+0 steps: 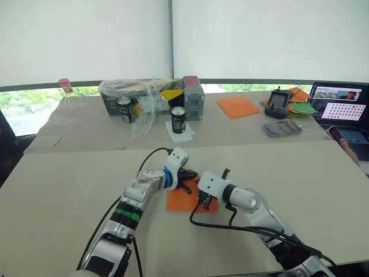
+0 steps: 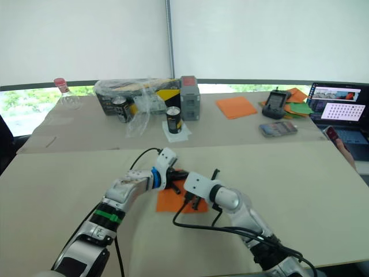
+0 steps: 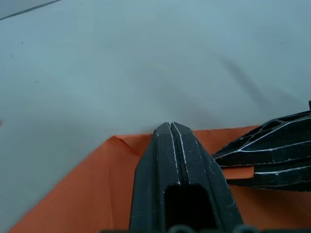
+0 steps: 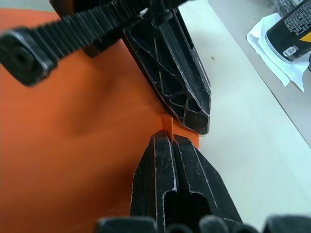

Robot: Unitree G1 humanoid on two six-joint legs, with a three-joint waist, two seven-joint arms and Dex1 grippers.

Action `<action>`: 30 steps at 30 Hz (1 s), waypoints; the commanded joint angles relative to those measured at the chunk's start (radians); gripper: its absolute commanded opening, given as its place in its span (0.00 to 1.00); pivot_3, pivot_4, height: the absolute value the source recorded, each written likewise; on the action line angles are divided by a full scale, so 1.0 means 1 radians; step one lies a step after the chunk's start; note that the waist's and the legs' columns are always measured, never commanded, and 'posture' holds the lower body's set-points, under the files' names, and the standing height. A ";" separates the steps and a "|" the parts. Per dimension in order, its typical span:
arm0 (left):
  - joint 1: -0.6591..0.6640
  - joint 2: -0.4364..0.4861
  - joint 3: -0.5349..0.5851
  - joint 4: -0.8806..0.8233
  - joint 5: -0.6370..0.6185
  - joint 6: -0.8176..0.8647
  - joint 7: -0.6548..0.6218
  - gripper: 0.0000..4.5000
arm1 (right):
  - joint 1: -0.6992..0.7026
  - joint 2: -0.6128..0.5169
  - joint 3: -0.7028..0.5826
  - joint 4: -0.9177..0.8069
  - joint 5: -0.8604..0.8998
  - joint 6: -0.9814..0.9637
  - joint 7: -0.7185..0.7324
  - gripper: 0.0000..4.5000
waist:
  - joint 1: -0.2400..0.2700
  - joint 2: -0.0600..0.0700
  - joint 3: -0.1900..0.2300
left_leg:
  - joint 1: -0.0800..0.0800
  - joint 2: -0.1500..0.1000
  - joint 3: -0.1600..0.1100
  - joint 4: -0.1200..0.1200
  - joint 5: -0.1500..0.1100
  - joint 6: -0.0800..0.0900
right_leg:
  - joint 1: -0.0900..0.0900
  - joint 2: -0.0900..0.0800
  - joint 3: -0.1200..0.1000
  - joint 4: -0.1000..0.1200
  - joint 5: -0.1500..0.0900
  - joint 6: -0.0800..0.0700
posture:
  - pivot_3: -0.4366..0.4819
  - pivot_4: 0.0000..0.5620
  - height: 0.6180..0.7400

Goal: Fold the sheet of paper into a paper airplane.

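Broadly, early in the folding: the thin bright orange sheet of paper (image 1: 185, 199) lies flat on the near beige table (image 1: 69, 184), with no pointed wedge formed.

Left eye view: both arms meet over the sheet; the left gripper (image 1: 187, 177) sits at its far edge, the right gripper (image 1: 203, 202) over its right part.

Right eye view: same layout; a separate stack of orange sheets (image 2: 237, 107) lies well apart on the far table, near a black drink can (image 2: 173, 120).

Left wrist view: the left gripper's fingers are pressed together, resting on the sheet near a turned-down corner crease; the other gripper's black fingers come in from the side.

Right wrist view: the right gripper's fingers are shut, pinching a small raised flap at the sheet's edge.

Done: apparently one corner crease.

Left: nose, centre and wing folds, by my reading.

Hidden: the arms cover much of the sheet, so other creases cannot be judged.
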 commanded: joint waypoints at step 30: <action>0.001 0.039 -0.004 0.046 0.077 -0.054 -0.012 0.00 | -0.028 0.118 -0.175 -0.053 0.097 0.255 -0.060 0.01 | -0.001 0.000 0.000 | 0.001 0.001 0.000 0.000 -0.001 0.001 | 0.000 0.001 0.000 0.002 0.000 0.000 | 0.48 0.27 1.00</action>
